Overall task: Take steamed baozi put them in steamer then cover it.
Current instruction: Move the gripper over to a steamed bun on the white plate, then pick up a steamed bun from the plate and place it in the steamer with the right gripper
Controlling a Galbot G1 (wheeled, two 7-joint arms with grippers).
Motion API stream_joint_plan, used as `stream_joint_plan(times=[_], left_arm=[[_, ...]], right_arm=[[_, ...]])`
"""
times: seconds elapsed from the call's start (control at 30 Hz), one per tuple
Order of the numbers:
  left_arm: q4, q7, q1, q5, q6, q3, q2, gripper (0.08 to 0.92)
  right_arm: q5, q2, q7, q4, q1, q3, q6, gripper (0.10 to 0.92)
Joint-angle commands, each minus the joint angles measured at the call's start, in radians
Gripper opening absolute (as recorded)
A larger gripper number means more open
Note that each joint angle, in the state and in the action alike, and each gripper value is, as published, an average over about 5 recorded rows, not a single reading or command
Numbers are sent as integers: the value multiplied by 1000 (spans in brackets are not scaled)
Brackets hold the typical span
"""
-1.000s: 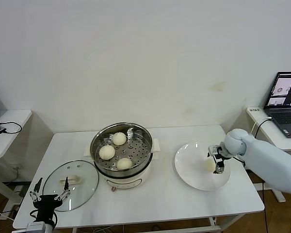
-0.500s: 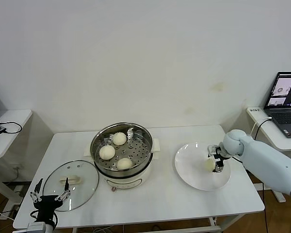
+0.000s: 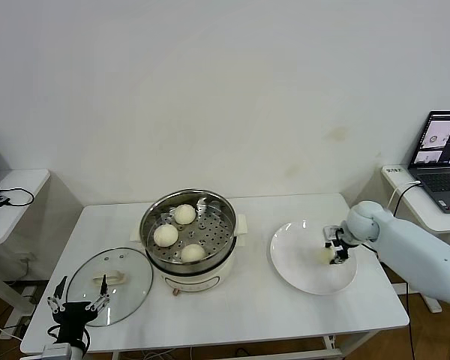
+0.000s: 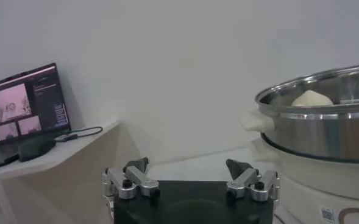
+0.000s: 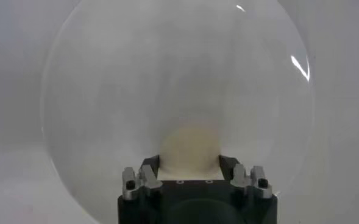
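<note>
Cream-white dough fills the gap between the right gripper's [image 5: 189, 172] fingers in the right wrist view, the lower part of that baozi [image 5: 190, 145] hidden behind the gripper body. In the head view the right arm reaches in from the right, its gripper [image 3: 335, 245] lowered onto the white plate [image 3: 292, 262] and closed around the bun [image 3: 327, 254]. Three more baozi [image 3: 166, 235] sit on the perforated tray inside the steamer [image 3: 189, 238] at the table's [image 3: 247, 307] middle. The cover [image 3: 109, 283] lies flat on the table left of the steamer. The left gripper [image 3: 76, 304] hangs at the table's near left edge, fingers spread apart, over the cover's rim. A laptop [image 3: 442, 159] stands on a side desk at far right.
</note>
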Motion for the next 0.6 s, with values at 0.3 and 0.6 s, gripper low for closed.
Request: stream_joint_plan(times=[0.3, 0.6], left_arm=[[-9, 1, -2, 3, 3, 6, 1, 823], [-4, 1, -3, 1, 2, 8, 9, 823]], right_arm=[[178, -54, -9, 156, 284, -151, -55, 517], [410, 33, 16, 241, 683, -398, -128, 526]])
